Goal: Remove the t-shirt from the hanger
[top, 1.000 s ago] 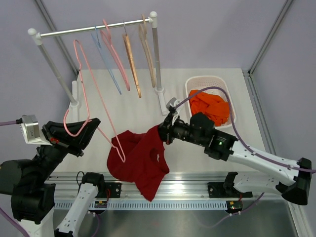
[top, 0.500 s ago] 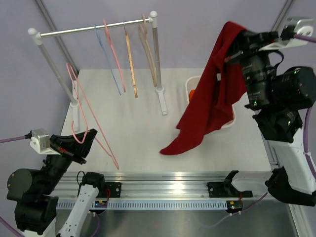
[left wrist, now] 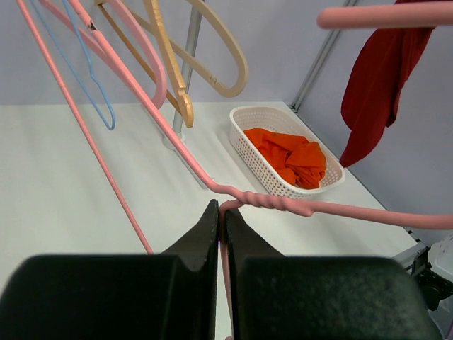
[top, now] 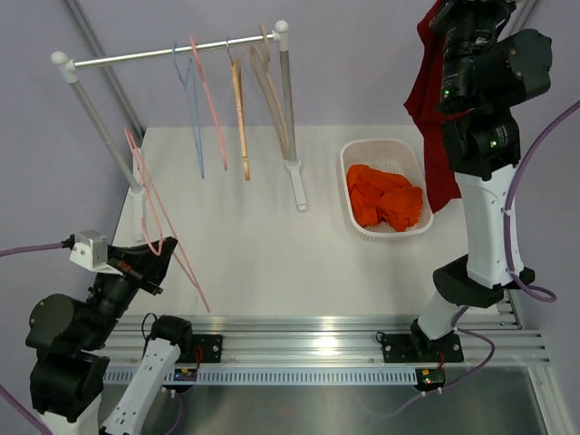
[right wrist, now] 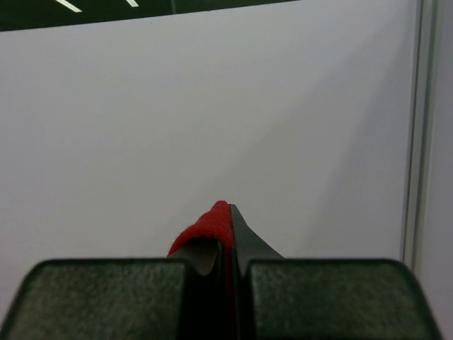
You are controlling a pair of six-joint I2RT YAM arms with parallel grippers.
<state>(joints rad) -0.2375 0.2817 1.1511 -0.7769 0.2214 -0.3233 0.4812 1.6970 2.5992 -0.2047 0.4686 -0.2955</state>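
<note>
Right arm is reared up tall at the far right, and in my wrist view the right gripper (right wrist: 228,227) has its jaws pressed together with a fold of red cloth pinched between the tips. That's the t-shirt (top: 424,95), hanging in the air from that grip and draping down along the left side of the arm, with its lowest edge beside the right rim of the white basket (top: 385,145) in the overhead view. The basket sits on the table (top: 254,245) at the far right with an orange cloth (top: 385,199) bunched inside. At the near left, the left gripper (left wrist: 221,212) has its jaws closed on the thin wire of the pink hanger (top: 149,195), just by the twisted neck (the wrist camera shows the wire running right between the fingertips). The hanger is bare wire, tilted up and to the far left from the grip, and well apart from the shirt. Behind it the rack (top: 172,54) stands at the far left of the table, with a blue hanger (top: 192,118), a second pink one (top: 213,100), a wooden one (top: 239,118) and a beige one (top: 272,100) on its rail.
</note>
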